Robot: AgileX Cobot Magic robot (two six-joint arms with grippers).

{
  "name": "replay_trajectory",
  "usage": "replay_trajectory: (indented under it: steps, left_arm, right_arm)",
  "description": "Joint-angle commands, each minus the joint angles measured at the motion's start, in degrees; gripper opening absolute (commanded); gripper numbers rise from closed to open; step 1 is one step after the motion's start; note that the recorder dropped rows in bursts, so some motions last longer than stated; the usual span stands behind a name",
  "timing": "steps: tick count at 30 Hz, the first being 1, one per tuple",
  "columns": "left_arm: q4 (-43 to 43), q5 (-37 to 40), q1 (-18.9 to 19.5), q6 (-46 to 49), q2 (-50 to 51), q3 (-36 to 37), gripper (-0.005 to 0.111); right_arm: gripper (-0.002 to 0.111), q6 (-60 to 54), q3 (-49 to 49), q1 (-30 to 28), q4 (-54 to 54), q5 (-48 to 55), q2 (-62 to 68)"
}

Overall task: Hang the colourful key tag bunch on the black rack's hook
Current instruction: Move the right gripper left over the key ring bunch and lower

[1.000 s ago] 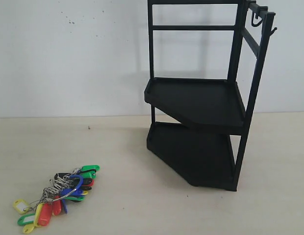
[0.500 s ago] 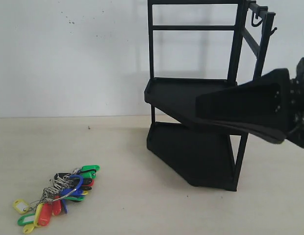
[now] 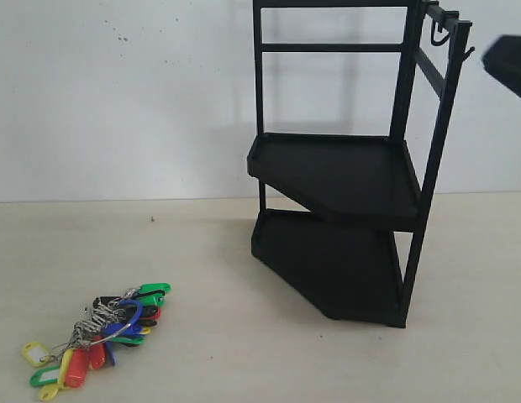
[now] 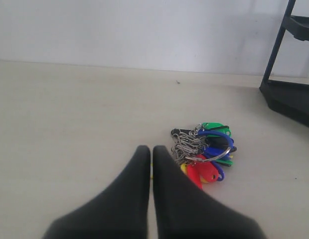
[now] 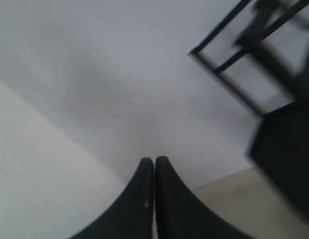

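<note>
The colourful key tag bunch (image 3: pixel 101 332) lies on the table at the front left, its part-blue ring on top of the tags. In the left wrist view the bunch (image 4: pixel 207 149) rests just beside and beyond my left gripper (image 4: pixel 150 148), which is shut and empty, not touching it. The black rack (image 3: pixel 344 176) stands at the right. Its hook (image 3: pixel 469 54) projects from the outer upright near the top with nothing on it. My right gripper (image 5: pixel 154 159) is shut and empty, held high near the rack (image 5: pixel 284 164), which is blurred. Only a black part of the right arm (image 3: pixel 511 67) shows in the exterior view.
A curled J-shaped hook (image 3: pixel 439 35) hangs under the rack's top rail. A white wall (image 3: pixel 118 92) rises behind the beige table (image 3: pixel 210 252). The rack's lower tray (image 4: pixel 294 97) lies to the far side of the bunch in the left wrist view.
The right arm was absent a second ago, swept in front of the rack half a second ago, and has since risen to the top right edge. The bunch has not moved.
</note>
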Motion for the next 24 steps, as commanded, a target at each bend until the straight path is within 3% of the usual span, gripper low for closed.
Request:
replay_trajectory:
  steps: [1,6,10,16,20,24]
  left_arm:
    - [0.28,-0.43,-0.04,0.20,-0.12,0.16,0.004]
    - [0.28,-0.43,-0.04,0.20,-0.12,0.16,0.004]
    - [0.28,-0.43,-0.04,0.20,-0.12,0.16,0.004]
    - [0.28,-0.43,-0.04,0.20,-0.12,0.16,0.004]
    - [0.28,-0.43,-0.04,0.20,-0.12,0.16,0.004]
    - [0.28,-0.43,-0.04,0.20,-0.12,0.16,0.004]
  right_arm:
    - [0.000,-5.00,-0.10,-0.08,-17.53,22.71,-3.07]
    - [0.000,18.57,0.41,-0.08,-48.55,20.06,-0.41]
    - [0.000,18.57,-2.28,-0.08,-48.55,17.69,2.32]
    - [0.000,18.57,-4.77,-0.08,-37.97,14.40,2.20]
    - [0.000,1.52,-4.77,-0.08,-29.58,16.42,2.20]
    - [0.000,-25.74,-4.77,-0.08,-22.80,30.36,2.20]
